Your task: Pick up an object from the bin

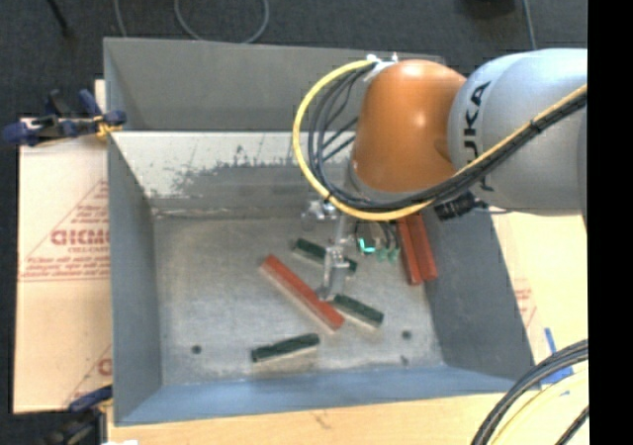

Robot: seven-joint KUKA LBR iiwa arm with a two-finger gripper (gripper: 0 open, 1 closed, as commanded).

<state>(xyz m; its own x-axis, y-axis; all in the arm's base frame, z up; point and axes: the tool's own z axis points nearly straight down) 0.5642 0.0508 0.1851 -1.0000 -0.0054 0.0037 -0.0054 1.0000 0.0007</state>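
The long red bar [297,290] lies slantwise in the middle of the bin [134,275], its lower end just under the gripper [330,287], beside a green-topped block [360,312]. How wide the jaws stand cannot be told.

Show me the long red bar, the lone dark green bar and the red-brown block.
long red bar [297,288], camera view, its middle.
dark green bar [285,347], camera view, its middle.
red-brown block [419,255], camera view, its lower half.
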